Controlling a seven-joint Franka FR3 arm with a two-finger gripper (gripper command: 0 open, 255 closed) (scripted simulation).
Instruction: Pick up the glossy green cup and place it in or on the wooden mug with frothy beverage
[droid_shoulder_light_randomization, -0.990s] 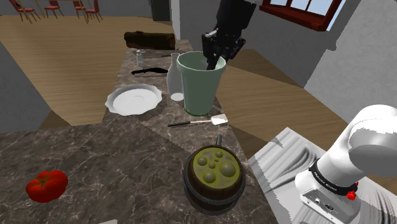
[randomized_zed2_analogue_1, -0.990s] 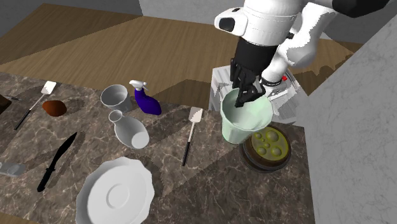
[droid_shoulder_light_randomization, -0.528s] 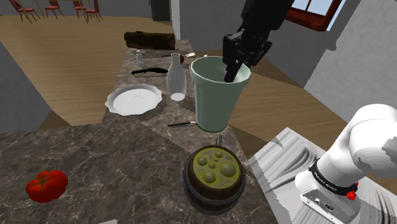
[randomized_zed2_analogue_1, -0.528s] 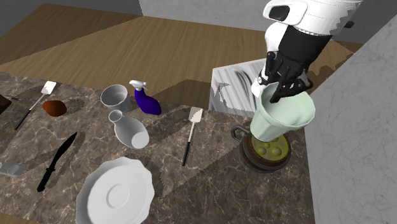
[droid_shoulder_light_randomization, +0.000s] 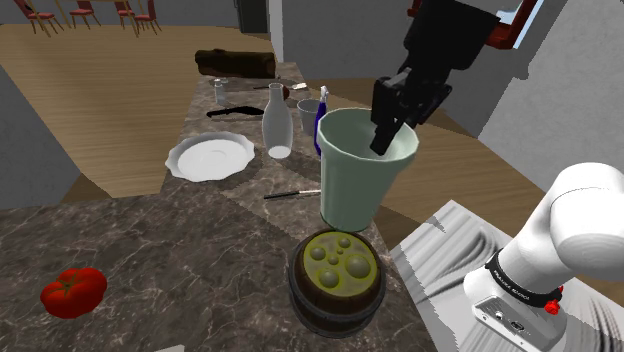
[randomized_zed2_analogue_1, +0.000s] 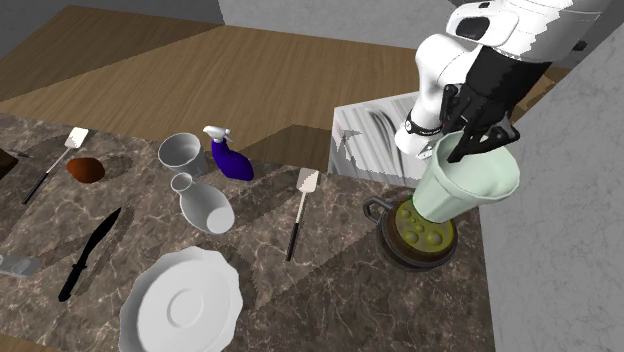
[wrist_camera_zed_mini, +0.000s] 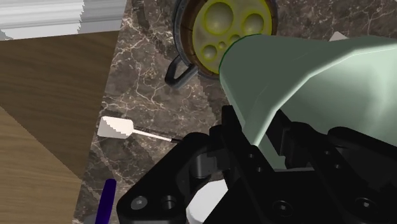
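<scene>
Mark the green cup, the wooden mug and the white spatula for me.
green cup (droid_shoulder_light_randomization: 352, 190), shoulder view, on its outer side wall.
wooden mug (droid_shoulder_light_randomization: 330, 312), shoulder view, on its banded side below the rim.
white spatula (randomized_zed2_analogue_1: 307, 181), second exterior view, on its blade.

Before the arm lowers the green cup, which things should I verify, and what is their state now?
1. Grasp: the gripper is shut on the rim of the green cup: ok.
2. Lift: the cup hangs clear of the counter: ok.
3. Position: the cup is centred above the wooden mug: cannot tell; the views disagree.
4. Cup upright: not ok; it leans.
5. The mug's frothy top is free of objects: ok.
6. The spatula lies apart from the mug: ok.
</scene>
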